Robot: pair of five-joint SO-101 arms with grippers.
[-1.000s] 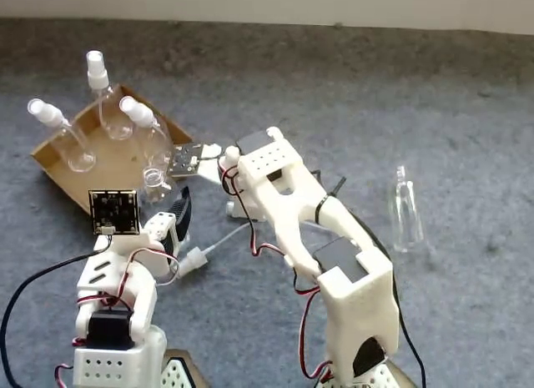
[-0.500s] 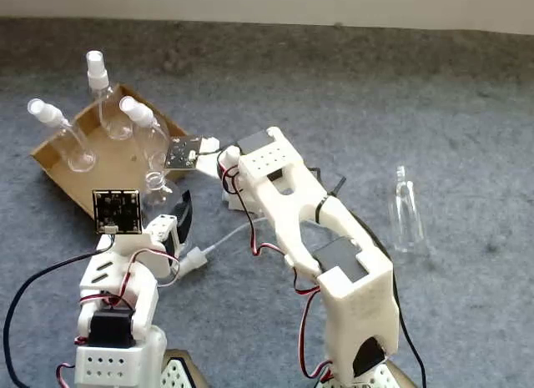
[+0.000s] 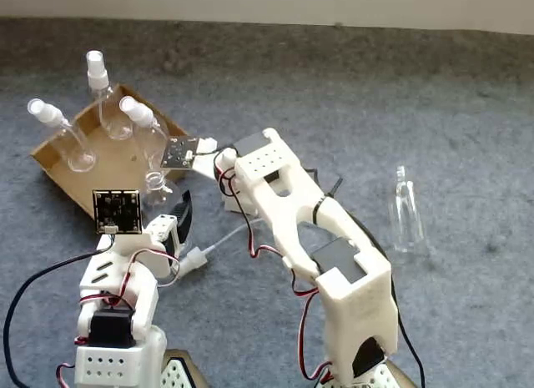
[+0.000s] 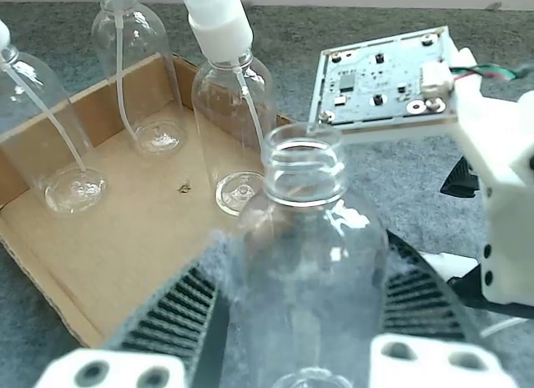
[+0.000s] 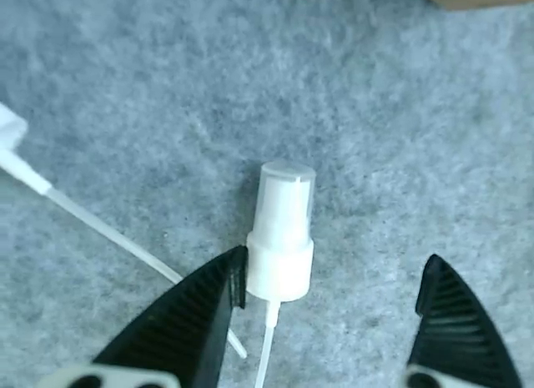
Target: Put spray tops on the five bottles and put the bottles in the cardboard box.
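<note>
Pinching an uncapped bottle [image 4: 304, 271] upright in the left jaws, with the cardboard box [image 4: 108, 271] just beyond them and three spray-topped bottles [image 4: 234, 113] standing inside. Holding the right jaws spread over the grey surface [image 5: 125, 71], around a white spray top [image 5: 281, 238] lying flat, collar touching one jaw. Second spray top [image 3: 194, 259] lying outside that jaw. Fifth bottle [image 3: 406, 211] lying well apart from both jaws.

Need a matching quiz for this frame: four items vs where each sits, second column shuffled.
1 open bottle
2 lone bottle
3 spray top
4 three topped bottles

A in the cardboard box
B lying on the carpet, off to the right
C clamped in the left gripper
D on the carpet, inside the open right gripper

Pairs: 1-C, 2-B, 3-D, 4-A
</note>
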